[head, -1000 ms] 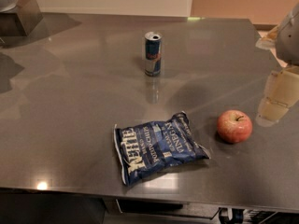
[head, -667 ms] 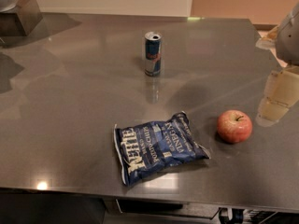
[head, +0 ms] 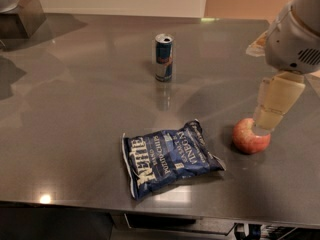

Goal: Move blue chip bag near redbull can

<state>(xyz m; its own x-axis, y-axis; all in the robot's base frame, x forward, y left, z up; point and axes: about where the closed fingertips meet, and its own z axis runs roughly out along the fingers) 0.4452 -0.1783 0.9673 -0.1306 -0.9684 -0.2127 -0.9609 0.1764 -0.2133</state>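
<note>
Clearly the blue chip bag [head: 170, 156] had not been grasped: it lay flat near the table's [head: 75, 109] front edge, well apart from the redbull can [head: 163, 57] farther back. The gripper [head: 265, 121] hung at the right, just over the apple [head: 250, 136]; it stood wide open. It would do best to swing left, clear of the apple, and pinch the bag's crinkly edge.

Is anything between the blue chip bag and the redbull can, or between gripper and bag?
Only bare table between blue chip bag and redbull can. The gripper hangs at right with the apple on its bag side.
</note>
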